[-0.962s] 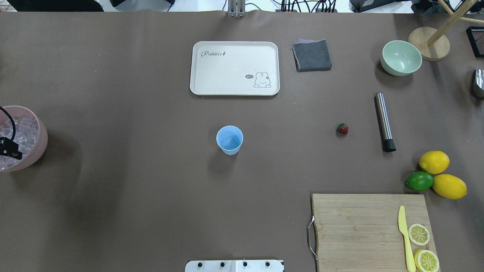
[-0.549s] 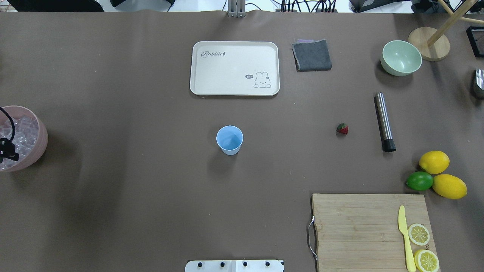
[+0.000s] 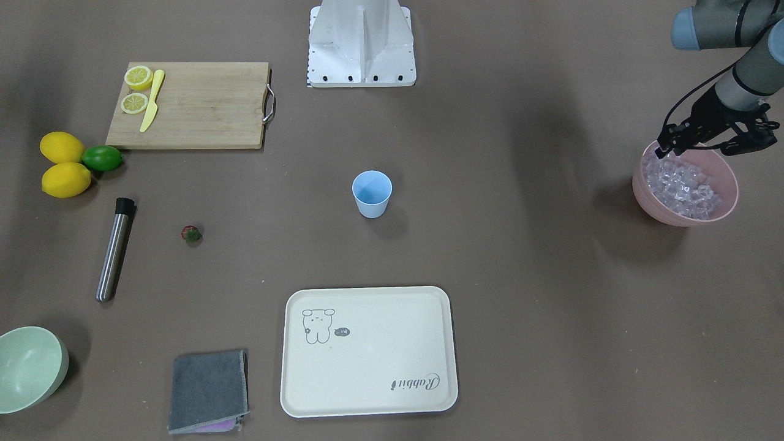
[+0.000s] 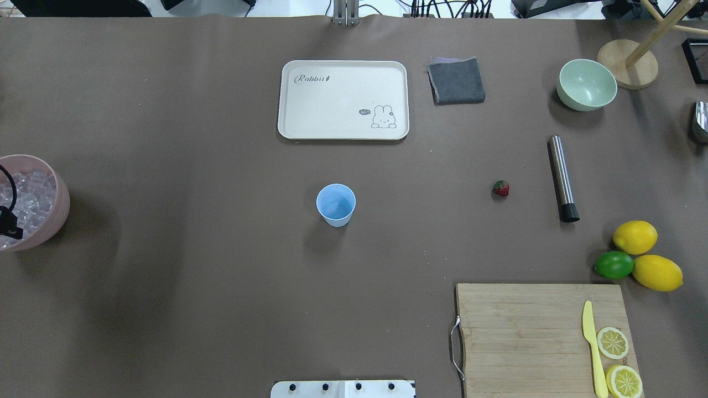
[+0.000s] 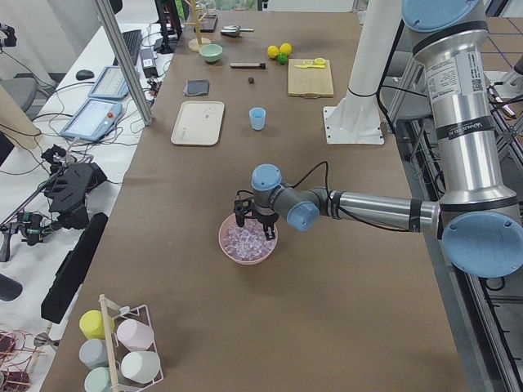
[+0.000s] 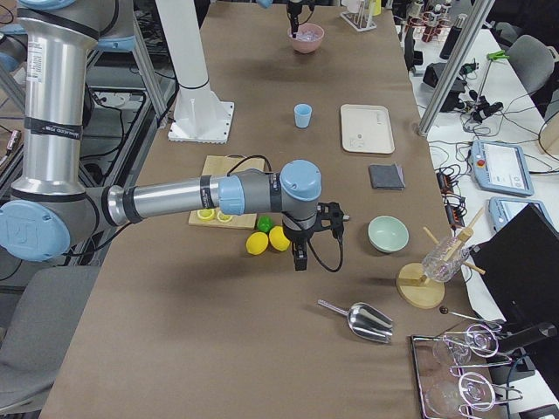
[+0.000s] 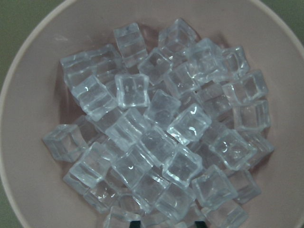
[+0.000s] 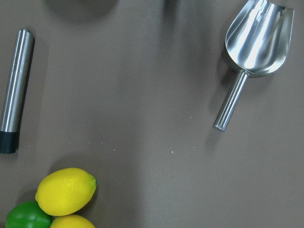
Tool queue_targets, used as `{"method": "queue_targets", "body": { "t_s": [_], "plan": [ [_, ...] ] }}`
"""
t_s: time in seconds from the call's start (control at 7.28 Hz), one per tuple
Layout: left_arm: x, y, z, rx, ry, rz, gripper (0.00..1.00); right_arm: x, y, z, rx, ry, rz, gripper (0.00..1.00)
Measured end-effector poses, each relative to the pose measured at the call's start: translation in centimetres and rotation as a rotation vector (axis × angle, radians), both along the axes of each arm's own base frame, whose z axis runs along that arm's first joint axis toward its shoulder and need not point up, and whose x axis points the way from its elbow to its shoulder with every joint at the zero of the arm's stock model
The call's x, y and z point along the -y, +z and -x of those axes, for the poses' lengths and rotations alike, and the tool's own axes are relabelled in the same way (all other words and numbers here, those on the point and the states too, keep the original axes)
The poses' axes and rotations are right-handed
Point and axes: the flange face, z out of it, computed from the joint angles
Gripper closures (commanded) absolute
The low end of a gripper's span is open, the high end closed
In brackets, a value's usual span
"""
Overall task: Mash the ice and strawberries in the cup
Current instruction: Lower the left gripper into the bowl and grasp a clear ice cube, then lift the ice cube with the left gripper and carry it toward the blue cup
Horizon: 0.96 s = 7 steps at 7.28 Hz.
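The ice (image 7: pixel 156 133) fills a pink bowl (image 3: pixel 686 217) at the table's left end as several clear cubes. My left gripper (image 3: pixel 698 147) hangs just above the bowl's near rim, open, fingers spread and nothing between them. In the left wrist view only its fingertips (image 7: pixel 134 224) show at the bottom edge. The light blue cup (image 4: pixel 336 205) stands upright mid-table and looks empty. The strawberry (image 4: pixel 500 188) lies on the table to its right. My right gripper (image 6: pixel 301 257) hovers beside the lemons, and it is open.
A steel muddler (image 4: pixel 562 178) lies right of the strawberry. Two lemons (image 4: pixel 636 236) and a lime (image 4: pixel 613 265) sit by the cutting board (image 4: pixel 525 331), which carries a knife and lemon slices. A cream tray (image 4: pixel 343 99), grey cloth (image 4: pixel 456 80), green bowl (image 4: pixel 586 84) and metal scoop (image 8: pixel 251 52) lie around.
In the overhead view my left gripper has closed a little over the ice bowl, and less of it shows at the frame's edge. Nothing else has moved.
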Motion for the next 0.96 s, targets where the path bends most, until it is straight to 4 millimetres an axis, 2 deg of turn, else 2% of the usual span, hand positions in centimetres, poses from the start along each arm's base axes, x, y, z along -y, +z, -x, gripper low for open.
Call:
{"method": "queue_targets", "body": {
  "t_s": [0.27,0.69,0.82,0.96],
  "plan": [
    [0.17,-0.13,-0.19,-0.002,0.001,-0.002,0.52,-0.26,-0.04,-0.02,0.0,0.002,0.002,0.0],
    [0.32,-0.21,-0.71,-0.004,0.009,-0.004,0.59,-0.34,0.01,-0.01,0.0,0.003,0.005,0.0],
    [0.28,-0.2,-0.93,-0.004,0.013,-0.004,0.71,-0.35,0.05,-0.01,0.0,0.003,0.006,0.0],
    [0.23,-0.2,-1.05,-0.004,0.016,-0.003,0.98,-0.34,0.1,-0.01,0.0,0.004,0.007,0.0]
  ]
}}
